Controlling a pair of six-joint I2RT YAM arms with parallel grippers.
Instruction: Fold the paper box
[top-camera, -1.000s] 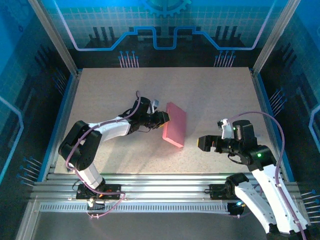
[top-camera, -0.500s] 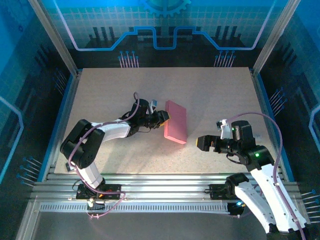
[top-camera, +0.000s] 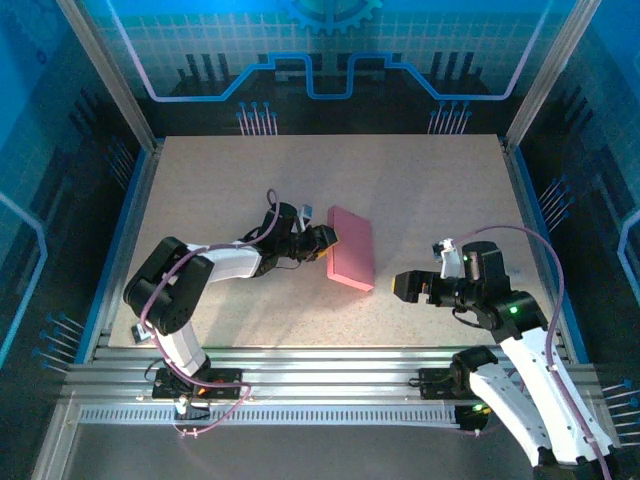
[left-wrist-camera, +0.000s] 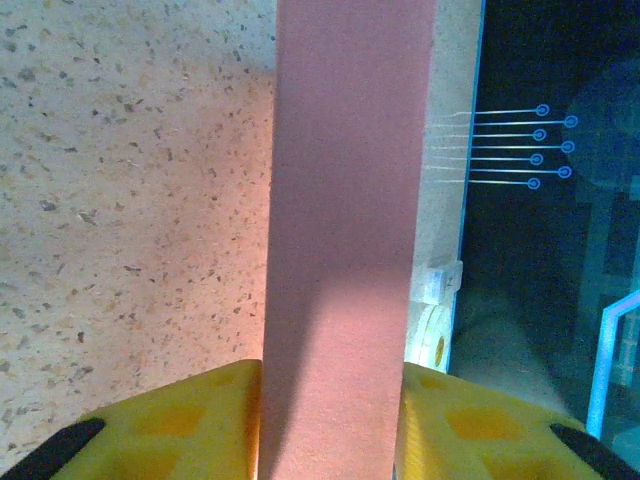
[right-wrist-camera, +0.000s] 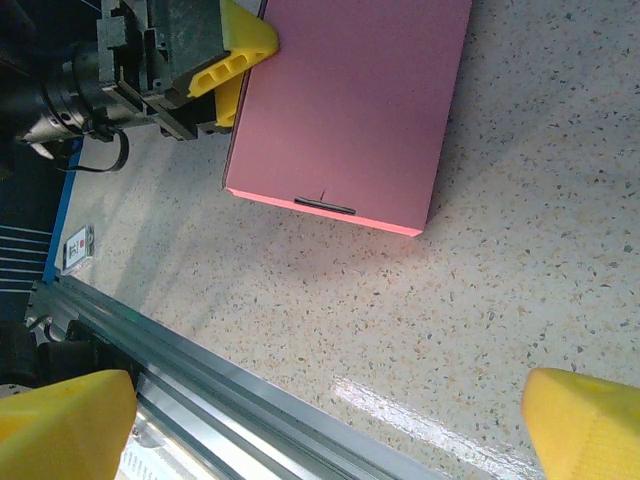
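Progress: judged nearly complete. Already folded into one slim, closed pink paper box (top-camera: 351, 248), tilted, left edge raised, near the middle of the table (top-camera: 420, 190); no loose flaps visible (end tab looks tucked, seen from the right wrist). Left pincer (top-camera: 328, 240): opening at the box's left edge, fingers still on either side of it. Right pincer (top-camera: 405, 285): wide open, empty, near the box's right corner but apart. Remaining, as judged: release and withdraw. Count: paper box, one; pincers, two.
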